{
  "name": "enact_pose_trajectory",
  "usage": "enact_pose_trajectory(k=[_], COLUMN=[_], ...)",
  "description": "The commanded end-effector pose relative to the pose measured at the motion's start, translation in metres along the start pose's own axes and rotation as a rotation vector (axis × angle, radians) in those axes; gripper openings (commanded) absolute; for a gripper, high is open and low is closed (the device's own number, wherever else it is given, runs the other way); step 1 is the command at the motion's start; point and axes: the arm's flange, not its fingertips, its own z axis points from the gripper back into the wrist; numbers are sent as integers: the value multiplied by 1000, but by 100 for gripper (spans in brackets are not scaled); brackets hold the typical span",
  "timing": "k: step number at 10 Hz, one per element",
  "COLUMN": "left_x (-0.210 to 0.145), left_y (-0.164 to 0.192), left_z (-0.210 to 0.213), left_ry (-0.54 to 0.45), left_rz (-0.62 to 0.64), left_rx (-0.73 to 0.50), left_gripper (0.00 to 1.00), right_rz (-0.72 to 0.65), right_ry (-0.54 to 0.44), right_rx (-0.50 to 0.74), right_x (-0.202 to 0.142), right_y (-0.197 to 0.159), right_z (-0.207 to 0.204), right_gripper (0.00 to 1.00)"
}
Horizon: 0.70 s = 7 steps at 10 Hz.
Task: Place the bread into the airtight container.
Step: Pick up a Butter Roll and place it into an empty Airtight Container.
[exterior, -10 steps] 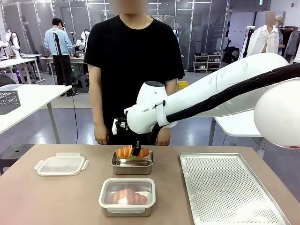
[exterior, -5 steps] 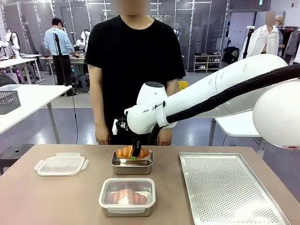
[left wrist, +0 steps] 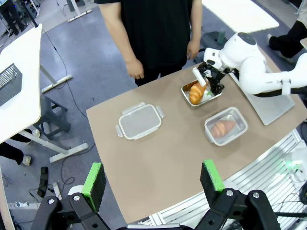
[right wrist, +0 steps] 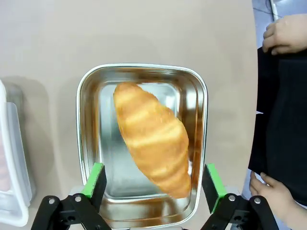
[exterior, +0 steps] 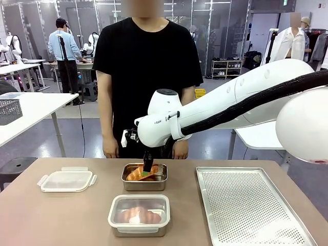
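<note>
Your right gripper [right wrist: 152, 184] hangs over open steel container [right wrist: 86, 143], fingers spread wide, gripping nothing — bread [right wrist: 152, 143] lies diagonally inside, released. Left gripper [left wrist: 154, 178] parked high, fingers apart, empty. Lid [exterior: 67, 180] waits at table's left — likely your next pick.

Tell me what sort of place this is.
Probably a robotics lab or test hall. A white robot arm works at a brown table holding a perforated metal tray, and more white tables stand behind on an open grey floor.
</note>
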Motion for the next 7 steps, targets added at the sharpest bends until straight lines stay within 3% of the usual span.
enact_pose_trajectory(k=[1, 2, 7], left_x=[0, 0, 0], left_y=[0, 0, 0], left_z=[1, 1, 1], left_ry=[-1, -1, -1], left_rz=[2, 2, 2], left_rx=[-4, -4, -4], left_gripper=[100, 100, 100], right_rz=[-32, 0, 0], right_ry=[42, 0, 0], right_rx=[-22, 0, 0], right_x=[1, 0, 0], right_y=[6, 0, 0], right_z=[2, 0, 0], right_gripper=[100, 100, 100])
